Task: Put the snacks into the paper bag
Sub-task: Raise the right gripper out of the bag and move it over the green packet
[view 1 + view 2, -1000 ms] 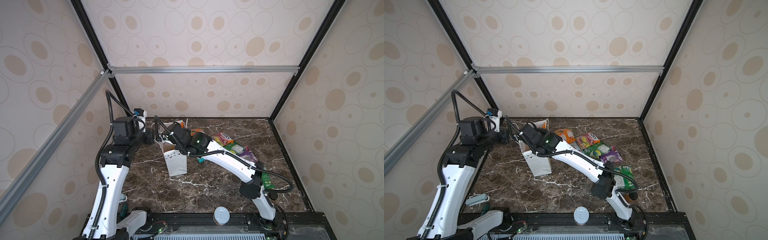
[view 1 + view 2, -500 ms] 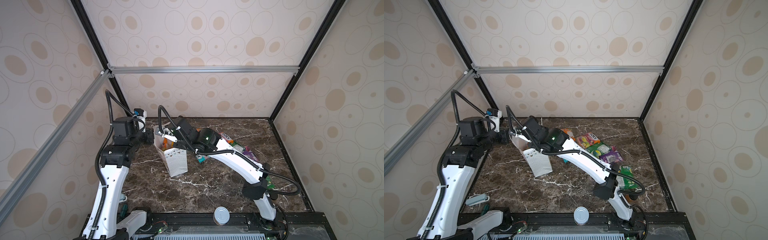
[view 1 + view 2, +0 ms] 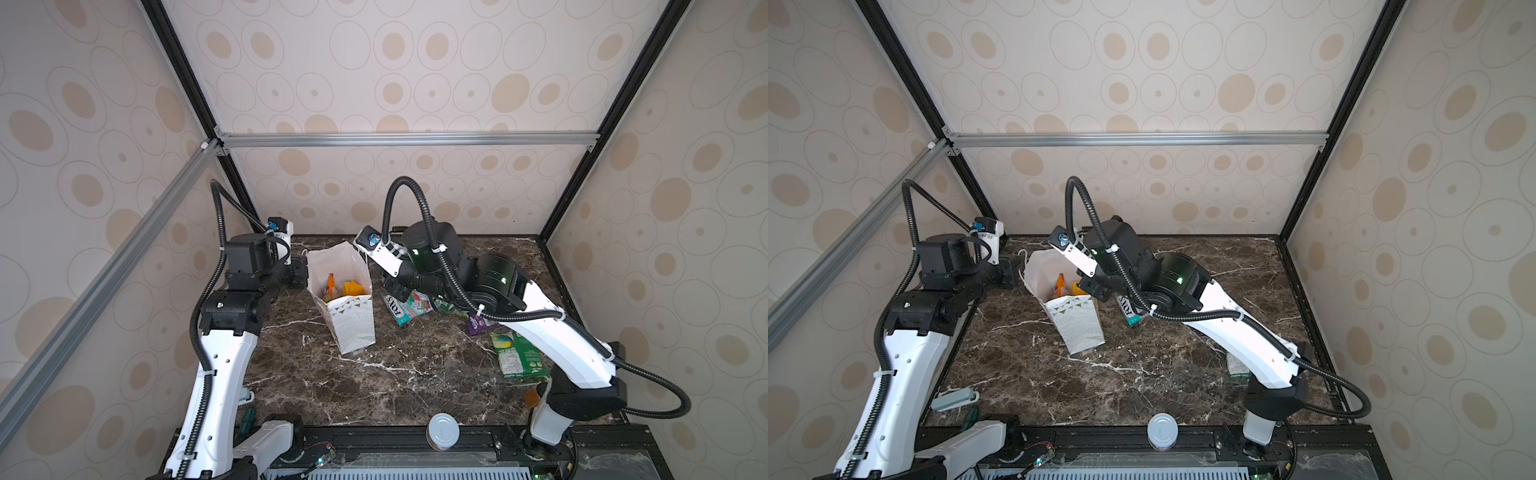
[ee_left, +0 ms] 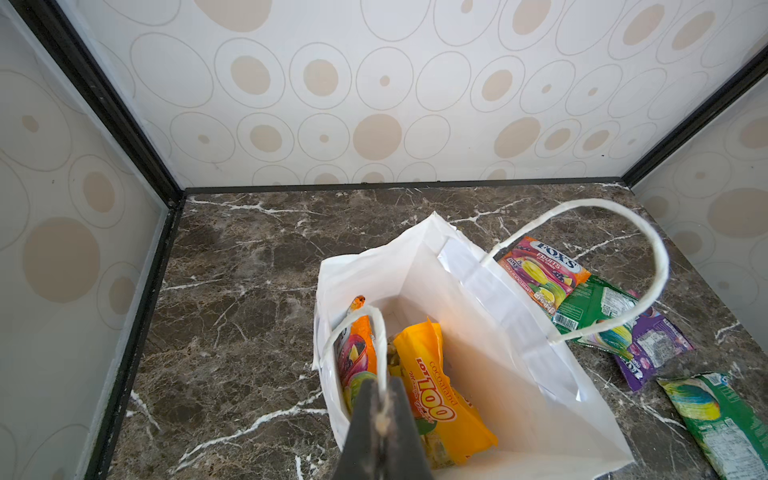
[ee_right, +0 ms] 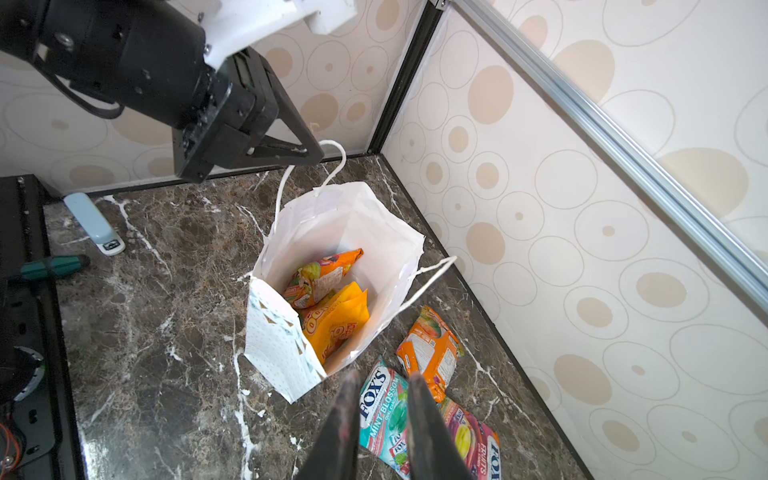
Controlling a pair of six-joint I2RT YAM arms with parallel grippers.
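Left wrist, claw (image 4: 381,388) pinching handle (image 4: 380,345) (hidden overhead)

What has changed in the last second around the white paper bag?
The right gripper pulled back from the mouth of the tall white paper bag to the right; it now hangs slightly open and empty over the teal FOX'S packet. The left gripper stayed shut on the white cord handle; the bag stood still.

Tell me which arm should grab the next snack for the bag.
Right. The right gripper hangs open and empty over the teal FOX'S packet beside the paper bag. The left gripper is shut on the bag's cord handle, so it is busy steadying the bag.
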